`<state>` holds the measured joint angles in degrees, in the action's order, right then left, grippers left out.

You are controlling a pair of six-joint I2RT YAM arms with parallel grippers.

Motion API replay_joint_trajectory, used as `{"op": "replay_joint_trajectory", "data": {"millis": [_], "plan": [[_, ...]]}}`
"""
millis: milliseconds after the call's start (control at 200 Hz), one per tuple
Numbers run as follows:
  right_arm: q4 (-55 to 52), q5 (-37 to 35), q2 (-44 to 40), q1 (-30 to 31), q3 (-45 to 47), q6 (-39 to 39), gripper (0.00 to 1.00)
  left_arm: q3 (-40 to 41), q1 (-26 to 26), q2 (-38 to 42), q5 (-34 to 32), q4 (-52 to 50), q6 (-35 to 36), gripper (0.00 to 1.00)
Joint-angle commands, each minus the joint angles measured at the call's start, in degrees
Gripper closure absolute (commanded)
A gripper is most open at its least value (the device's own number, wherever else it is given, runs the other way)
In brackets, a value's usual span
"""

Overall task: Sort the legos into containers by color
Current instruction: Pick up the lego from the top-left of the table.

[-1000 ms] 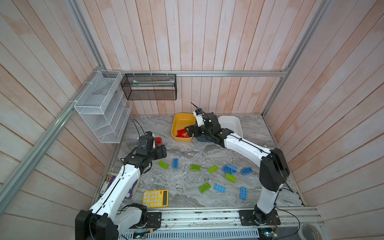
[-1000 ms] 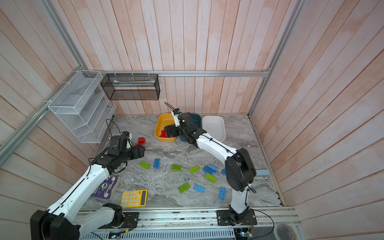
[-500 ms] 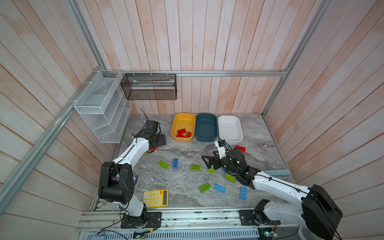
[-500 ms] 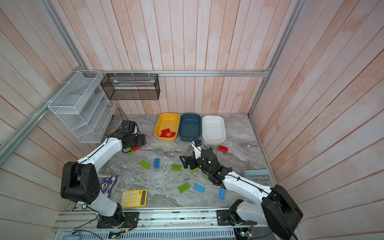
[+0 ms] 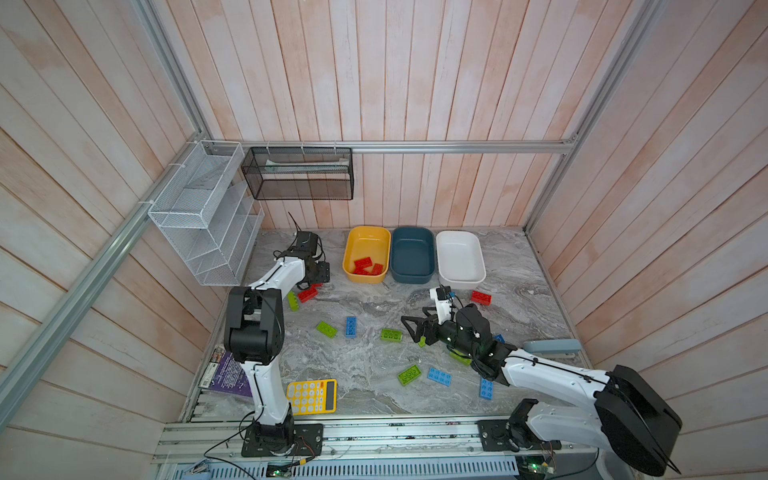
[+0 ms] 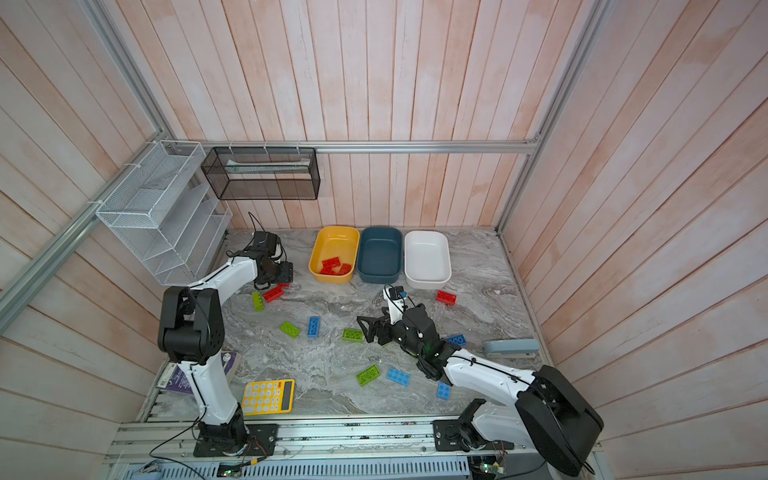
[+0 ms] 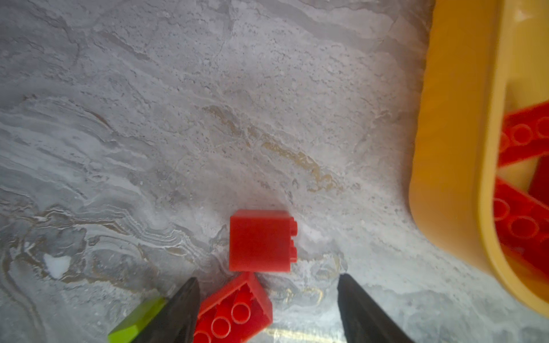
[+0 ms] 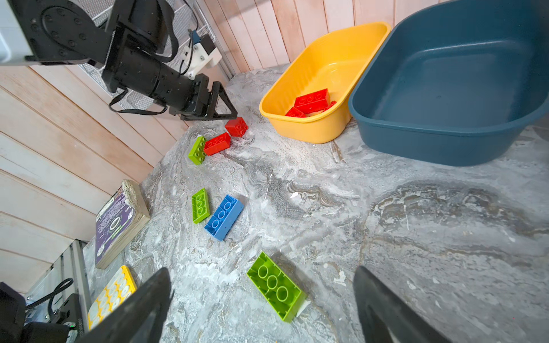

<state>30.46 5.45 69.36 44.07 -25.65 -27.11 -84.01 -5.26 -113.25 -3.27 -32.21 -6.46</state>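
Observation:
My left gripper [image 7: 267, 279] is open, low over the table beside the yellow container [image 7: 457, 148]. An upside-down red lego [image 7: 234, 314] lies between its jaws against one finger. A small red lego [image 7: 261, 240] sits just ahead, and a green one [image 7: 136, 320] lies beside that finger. My right gripper [image 8: 262, 270] is open above an upside-down green lego [image 8: 274, 286] at mid table. The yellow container [image 5: 365, 229] holds red legos [image 5: 365, 266]. The teal container [image 5: 411, 253] and the white container [image 5: 459, 253] show nothing inside. Blue [image 5: 351, 326], green [image 5: 326, 329] and red [image 5: 481, 297] legos lie scattered.
A yellow calculator [image 5: 311, 397] and a purple book [image 5: 226, 372] lie at the front left. A white wire rack [image 5: 203, 216] and a black mesh basket [image 5: 299, 174] hang on the walls. A grey-blue stapler-like object [image 5: 550, 347] rests by the right wall.
The right arm has come back from the yellow container to mid table, over a green lego. The left arm has reached farther back, to the red legos near the yellow container.

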Motion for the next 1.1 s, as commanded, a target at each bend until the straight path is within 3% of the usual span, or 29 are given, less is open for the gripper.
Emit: {"op": "replay_joint_trajectory", "data": {"millis": [0, 245, 540, 790, 1095], "plan": [[1.7, -0.1, 0.5, 0.4, -0.6, -0.4, 0.05, -3.2, 0.4, -3.2, 0.4, -1.2, 1.7, 0.31], [1.4, -0.8, 2.0, 0.5, -0.9, 0.0, 0.05, -7.1, 0.8, -8.0, 1.3, -2.0, 3.8, 0.41], [1.1, -1.4, 1.9, 0.5, -0.9, 0.2, 0.06, -7.6, 0.7, -7.8, 2.7, -2.1, 3.6, 0.58], [0.9, -2.2, 1.1, 0.5, -0.4, 0.3, 0.06, -8.7, -0.9, -2.2, 3.2, -3.7, 2.9, 0.6], [1.0, -2.6, 1.1, 0.6, -0.1, 0.5, 0.06, -18.1, -8.3, -1.3, 3.3, -8.4, 2.4, 0.6]]}}
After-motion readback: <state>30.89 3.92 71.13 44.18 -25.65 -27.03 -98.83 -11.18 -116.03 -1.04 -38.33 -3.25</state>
